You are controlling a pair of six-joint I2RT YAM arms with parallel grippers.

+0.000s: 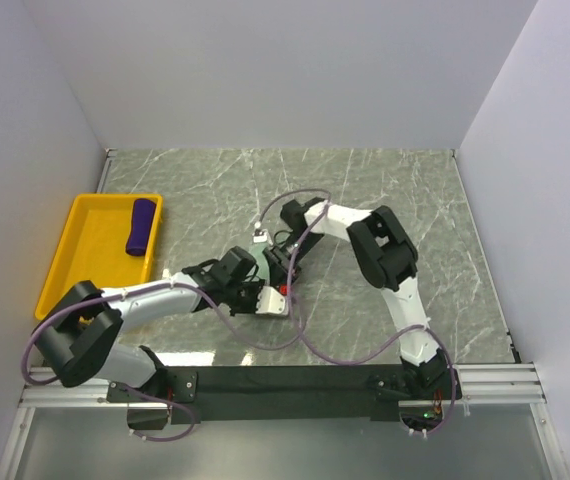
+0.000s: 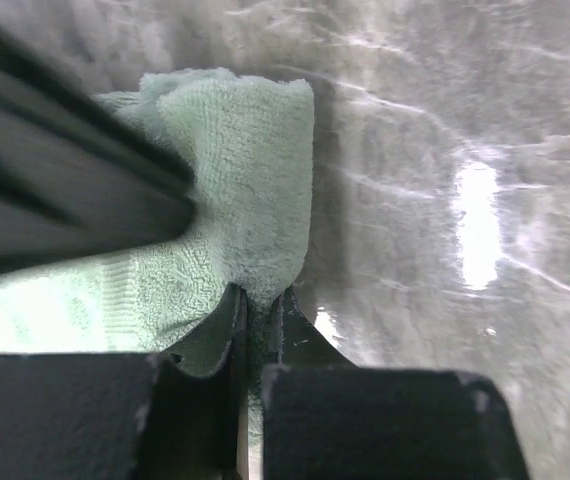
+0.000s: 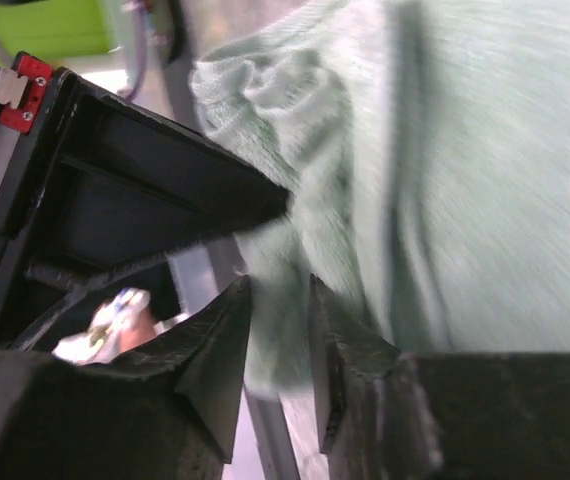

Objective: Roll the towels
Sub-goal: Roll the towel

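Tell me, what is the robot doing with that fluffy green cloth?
It is rolling towels. The purple towel is already rolled up and lies in the yellow tray. Both grippers meet at the middle of the table, on the mint green towel. The left gripper is pinched shut on a fold of it. The right gripper has towel between its jaws, which stand a little apart, so I cannot tell whether it is gripping.

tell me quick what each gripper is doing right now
left gripper: closed, pinching the mint green towel.
right gripper: open, jaws slightly parted with the same towel's cloth between them.
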